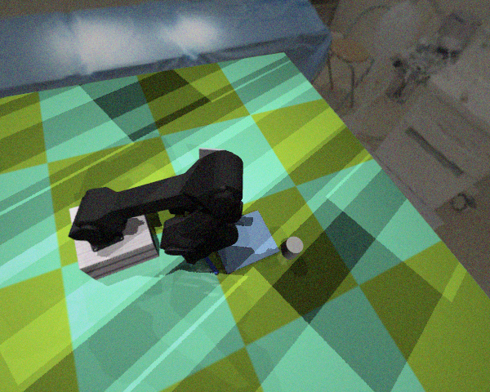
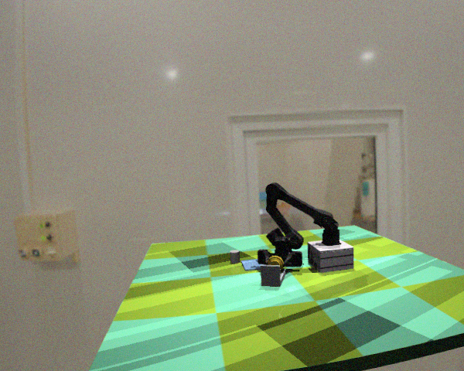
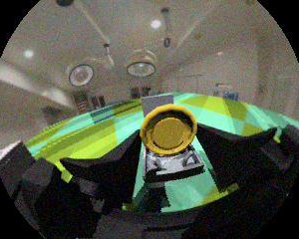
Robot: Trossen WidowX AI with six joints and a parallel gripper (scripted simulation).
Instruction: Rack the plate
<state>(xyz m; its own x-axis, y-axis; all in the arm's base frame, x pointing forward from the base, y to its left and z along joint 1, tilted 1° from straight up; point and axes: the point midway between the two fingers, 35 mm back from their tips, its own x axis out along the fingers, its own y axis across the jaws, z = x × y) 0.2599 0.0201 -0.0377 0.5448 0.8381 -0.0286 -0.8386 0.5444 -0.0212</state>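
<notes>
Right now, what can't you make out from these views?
- Dish rack rails and slots: too small in the exterior view; hidden under the arm in the top view.
- Whether the plate sits between the rails: the wrist view shows only its yellow face between the fingers.
- The gripper and plate from above: covered by the arm.
- Blue mat: part covered by the arm.
</notes>
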